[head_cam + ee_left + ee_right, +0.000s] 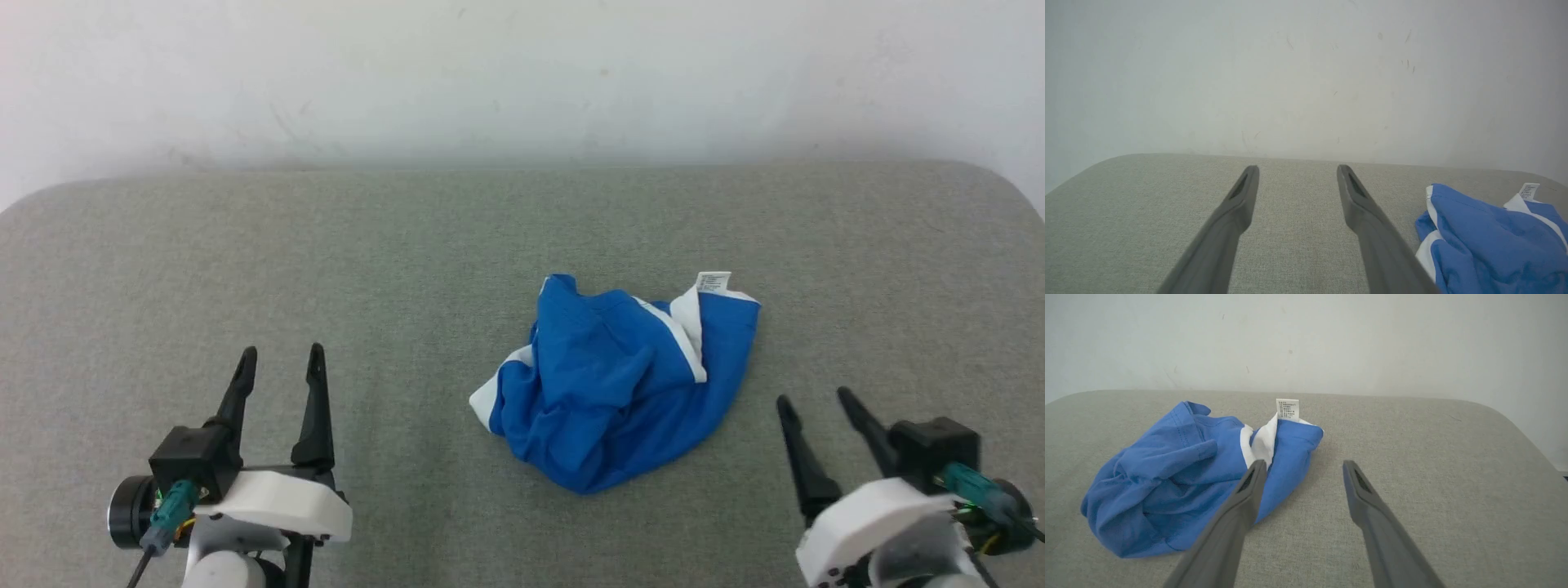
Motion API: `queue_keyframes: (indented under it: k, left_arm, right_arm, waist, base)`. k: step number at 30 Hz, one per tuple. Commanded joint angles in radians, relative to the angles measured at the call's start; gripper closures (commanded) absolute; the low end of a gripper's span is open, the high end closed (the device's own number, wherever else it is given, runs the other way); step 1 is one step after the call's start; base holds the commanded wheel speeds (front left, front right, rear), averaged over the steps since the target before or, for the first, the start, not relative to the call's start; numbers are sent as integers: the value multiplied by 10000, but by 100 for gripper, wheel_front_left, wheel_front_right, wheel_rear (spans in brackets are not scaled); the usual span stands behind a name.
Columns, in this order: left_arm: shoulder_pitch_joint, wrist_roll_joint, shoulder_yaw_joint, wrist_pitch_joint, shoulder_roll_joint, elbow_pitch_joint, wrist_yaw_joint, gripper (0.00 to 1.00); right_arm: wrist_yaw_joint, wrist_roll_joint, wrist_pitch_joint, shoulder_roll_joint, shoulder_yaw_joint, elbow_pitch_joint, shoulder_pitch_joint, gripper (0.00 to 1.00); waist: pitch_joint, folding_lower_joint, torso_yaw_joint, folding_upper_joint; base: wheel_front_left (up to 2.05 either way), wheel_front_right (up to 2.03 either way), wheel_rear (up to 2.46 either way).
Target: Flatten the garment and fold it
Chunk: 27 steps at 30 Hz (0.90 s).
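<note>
Head view: you had the shorts (616,384) lying in a crumpled heap on the grey pad (326,245), approx. centre, w/ the label (713,282) at the heap's 1 o'clock. L gripper (282,349) sat at the heap's 9 o'clock, R gripper (814,397) at approx. 3 o'clock. Both had jaws spread wide, gripping nothing, clear of the fabric. In your R wrist view the heap lay at 10 o'clock.

- Left hand (282,349): two long, tapering black fingers (313,408) on a white shell (277,502), with a black camera block (192,461) and teal connector (173,502).
- Right hand (813,396): same build and colours.
</note>
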Motion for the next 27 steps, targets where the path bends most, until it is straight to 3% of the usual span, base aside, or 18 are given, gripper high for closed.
queue_keyframes:
  k: [1, 13, 21, 22, 23, 24, 27]
  left_arm:
    - [166, -63, -37, 25, 16, -104, 28, 0]
    - [-281, -110, -544, -89, -469, 54, -137, 0]
    - [-523, -51, -646, -250, -704, 303, -285, 0]
    - [-515, -43, -634, -262, -712, 330, -295, 0]
    - [-506, -35, -621, -271, -716, 357, -303, 0]
    - [-499, -26, -606, -279, -718, 378, -308, 0]
    - [-457, -4, -519, -295, -696, 414, -304, 0]
  right_arm:
    - [-9, 12, 316, 22, 81, 154, -240, 0]
    - [-9, 619, 3229, 21, 1852, 1853, -2856, 0]
    - [-9, 968, 4525, -32, 1886, 3456, -3637, 0]
    - [-9, 1106, 4644, -28, 1927, 3584, -3663, 47]
    - [-9, 1170, 4658, -26, 1977, 3634, -3702, 63]
    - [-9, 1252, 4573, -25, 2012, 3629, -3736, 98]
    - [-9, 1481, 4085, -41, 2147, 3375, -3833, 100]
  waist:
    - [74, 0, 167, -1]
    - [430, 0, 1159, -1]
    - [541, 0, 1388, -1]
    - [543, 0, 1383, -1]
    - [550, 0, 1368, -1]
    - [556, 0, 1345, -1]
    - [539, 0, 1182, -1]
  base:
    - [0, 0, 0]
    - [0, 0, 0]
    - [0, 0, 0]
    - [0, 0, 0]
    - [0, 0, 0]
    - [0, 0, 0]
    - [0, 0, 0]
